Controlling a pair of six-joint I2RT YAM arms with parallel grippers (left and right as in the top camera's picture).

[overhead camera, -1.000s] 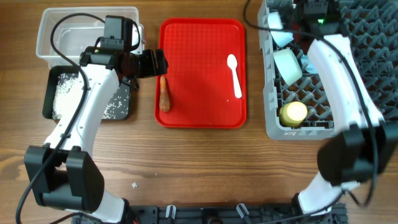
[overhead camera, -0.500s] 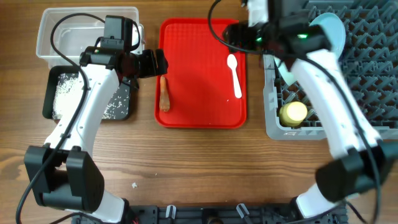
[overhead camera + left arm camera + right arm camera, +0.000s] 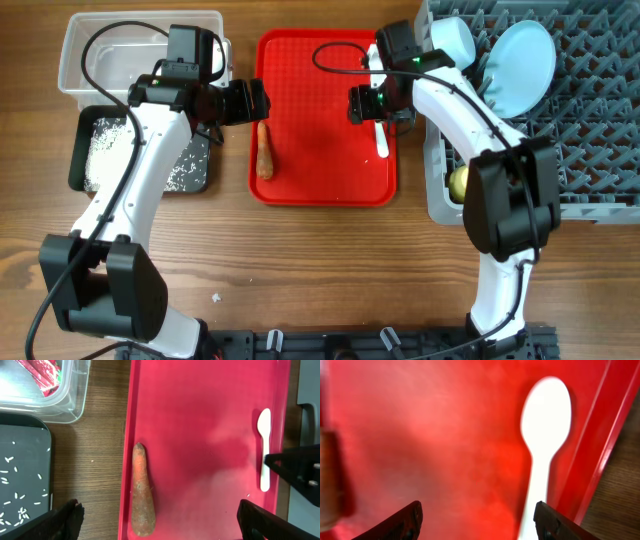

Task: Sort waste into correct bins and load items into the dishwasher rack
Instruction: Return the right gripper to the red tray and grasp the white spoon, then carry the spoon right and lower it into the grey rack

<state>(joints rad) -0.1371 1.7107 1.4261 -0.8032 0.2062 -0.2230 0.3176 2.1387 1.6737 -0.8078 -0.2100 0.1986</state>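
1. Swung within the last second from above the dishwasher rack at the right edge to above the red serving tray mid-bench: right gripper. Left arm in the same pose throughout.
2. Right gripper: fingers spread wide, poised over the white plastic spoon, clamped on nothing. Spoon handle just beside one finger; contact impossible to tell.
3. Spoon: flat on the tray's right side, bowl end toward the far edge.
4. Left gripper: hovering at the tray's left rim, fingers wide apart in the left wrist view, gripping nothing.
5. Orange carrot: lying on the tray along its left rim, thin end toward the far edge.
6. Far-left corner: clear plastic tub with the red-and-white wrapper inside.
7. Just nearer along the left edge: black tray, scattered with white rice grains.
8. In the rack: pale blue plate propped on edge toward the far edge, a pale blue bowl at the far-left corner of the rack, yellow cup near its front, partly hidden by the right arm.
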